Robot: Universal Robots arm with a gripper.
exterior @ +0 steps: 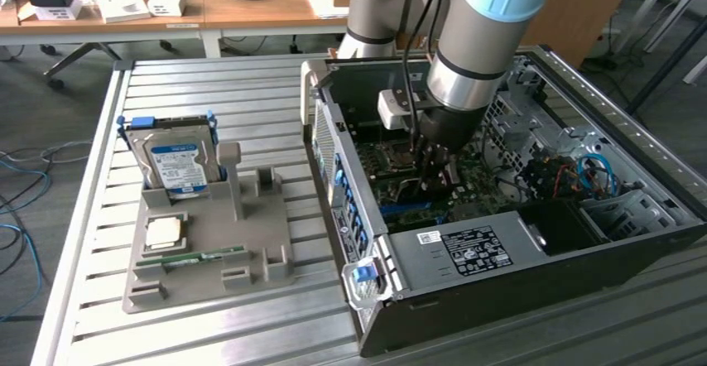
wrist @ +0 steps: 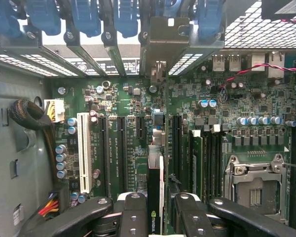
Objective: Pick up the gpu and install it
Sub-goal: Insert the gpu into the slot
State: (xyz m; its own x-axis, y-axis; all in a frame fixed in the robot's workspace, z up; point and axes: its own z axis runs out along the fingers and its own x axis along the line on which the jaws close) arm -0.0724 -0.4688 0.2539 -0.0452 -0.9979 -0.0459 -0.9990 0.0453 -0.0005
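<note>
The gpu (wrist: 153, 177) is a thin dark card seen edge-on, with a green logo near the fingers. It stands upright over the green motherboard (wrist: 133, 133). My gripper (wrist: 157, 200) is shut on it, one black finger (wrist: 133, 210) on each side. The card runs along the row of long black expansion slots (wrist: 119, 148), its far end toward the metal bracket (wrist: 165, 42) at the case's rear wall. In the exterior view the gripper (exterior: 429, 171) reaches down inside the open computer case (exterior: 475, 250), and the card is mostly hidden under it.
A white slot (wrist: 85, 153), a memory stick (wrist: 197, 163) and the CPU socket (wrist: 256, 190) flank the card. On the exterior view's left a grey tray (exterior: 210, 275) holds a hard drive (exterior: 175, 163), a chip (exterior: 164, 232) and a green memory stick (exterior: 199, 258).
</note>
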